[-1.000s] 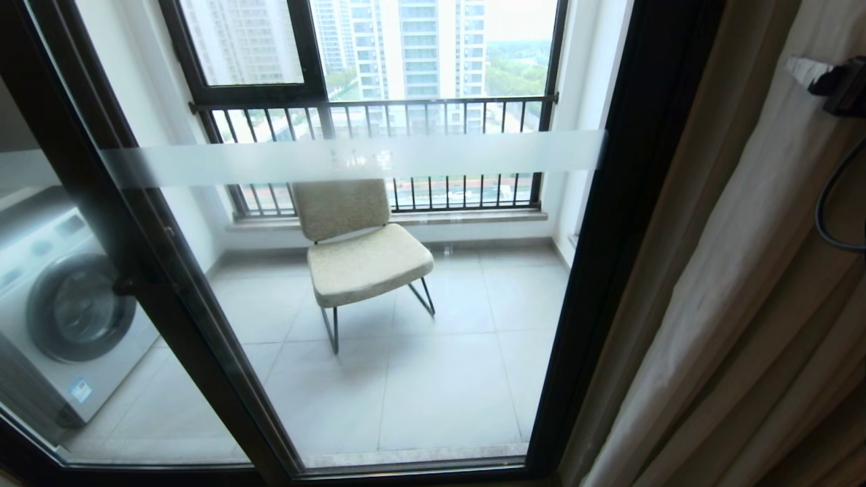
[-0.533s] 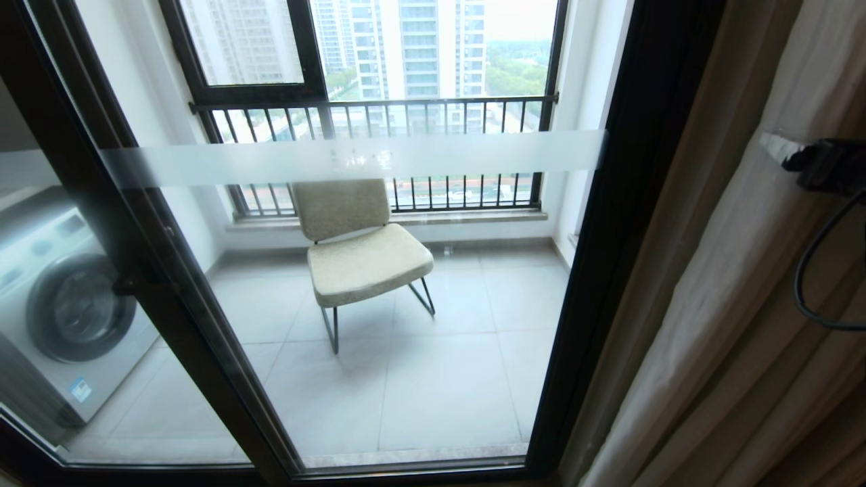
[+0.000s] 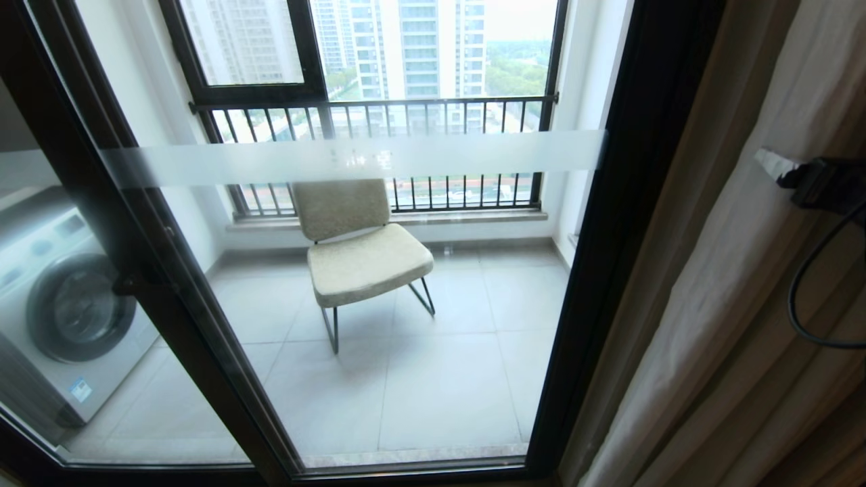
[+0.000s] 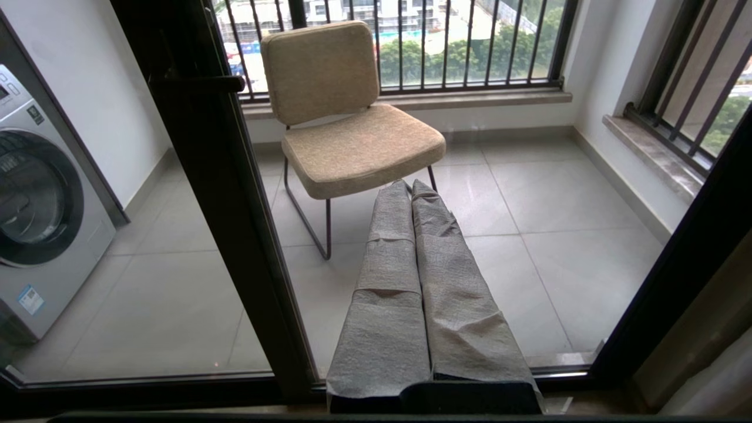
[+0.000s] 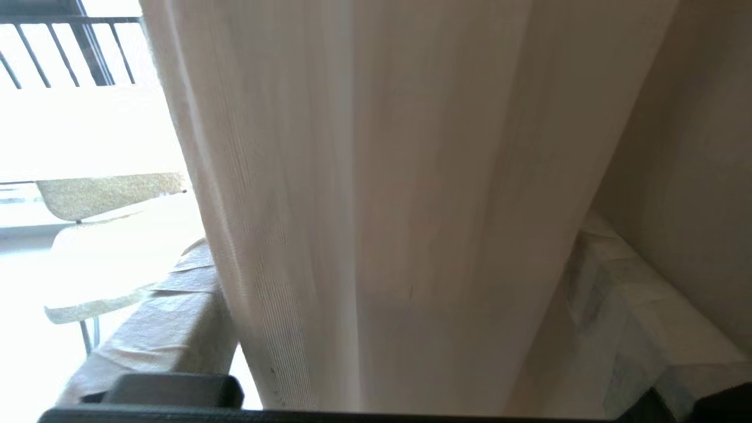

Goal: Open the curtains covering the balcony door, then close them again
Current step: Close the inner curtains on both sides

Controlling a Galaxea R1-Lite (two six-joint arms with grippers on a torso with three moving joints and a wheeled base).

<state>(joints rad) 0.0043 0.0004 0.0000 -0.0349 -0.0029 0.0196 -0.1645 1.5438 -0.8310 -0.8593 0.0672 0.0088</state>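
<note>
Right gripper at the right edge of the head view, against the gathered curtains. Wrist view: jaws stand wide apart with a fold of the curtains hanging between the two wrapped fingers; not clamped on it yet. Left gripper parked low in front of the glass, fingers pressed together, holding nothing.

Curtains bunched along the right side of the head frame, beside the black frame of the balcony door. Pane fully uncovered; chair and washing machine visible through it at centre and lower left.

Judgement: opening half looks done; closing pull is next.

Handling: fabric is soft and limp, thin sheer layer over a thicker drape. Likely slips through a loose pinch and drags on its rail. Best hold is the leading vertical edge, several folds together, clamped firmly, then a steady sideways pull toward frame left.
</note>
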